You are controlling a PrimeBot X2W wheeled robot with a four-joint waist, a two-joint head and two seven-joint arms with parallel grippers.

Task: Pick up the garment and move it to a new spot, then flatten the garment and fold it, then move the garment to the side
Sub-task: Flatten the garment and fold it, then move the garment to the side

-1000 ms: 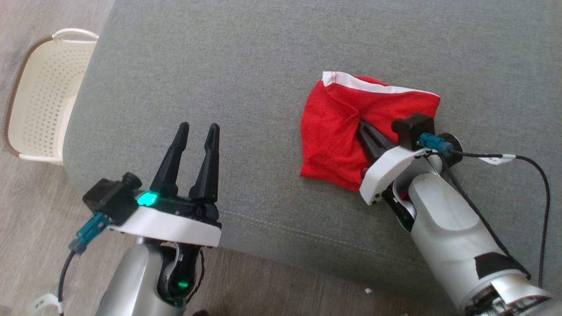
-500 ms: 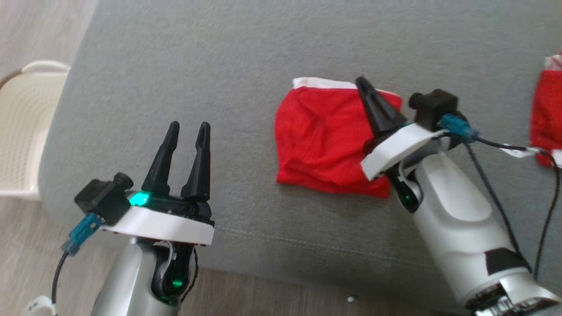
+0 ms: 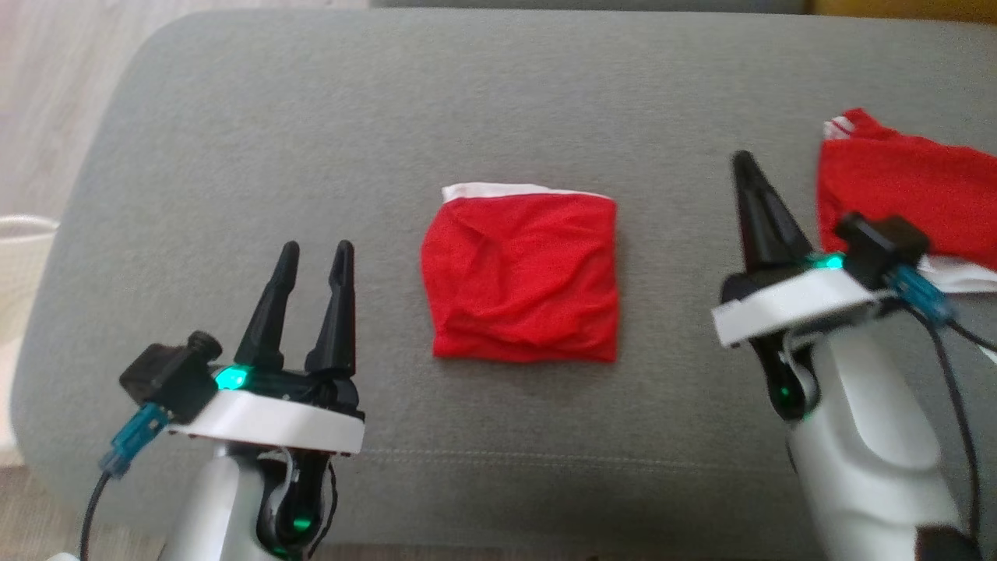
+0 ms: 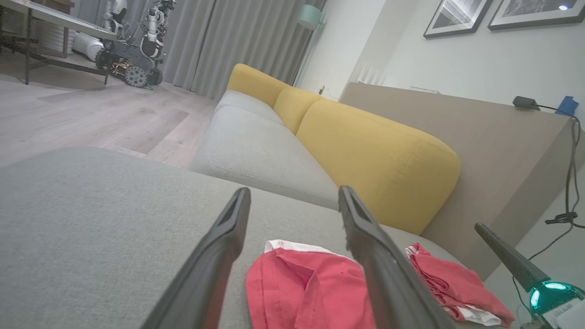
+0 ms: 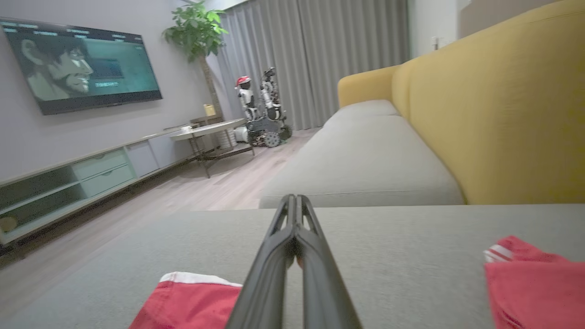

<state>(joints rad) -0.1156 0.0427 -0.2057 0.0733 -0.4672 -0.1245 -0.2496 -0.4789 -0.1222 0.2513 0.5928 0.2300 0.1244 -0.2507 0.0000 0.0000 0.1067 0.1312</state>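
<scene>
The garment (image 3: 522, 276) is red with a white band along its far edge. It lies folded into a rough square on the grey cushion (image 3: 498, 101), free of both grippers. It also appears low in the left wrist view (image 4: 301, 292) and the right wrist view (image 5: 183, 301). My left gripper (image 3: 316, 248) hovers open and empty to the garment's left, near the cushion's front edge. To the garment's right, my right gripper (image 3: 744, 160) is shut with nothing between its fingers, raised off the fabric. Its shut fingers (image 5: 292, 228) point over the cushion.
A second red garment (image 3: 903, 187) lies folded on the cushion at the far right, just beyond my right gripper. A white basket (image 3: 15, 257) stands on the floor at the left edge. A yellow sofa backrest (image 4: 379, 151) rises behind the cushion.
The head camera has swung, shifting the whole picture. My right gripper has come off the garment and drawn away to its right; the garment now lies flat and folded. My left gripper stays open.
</scene>
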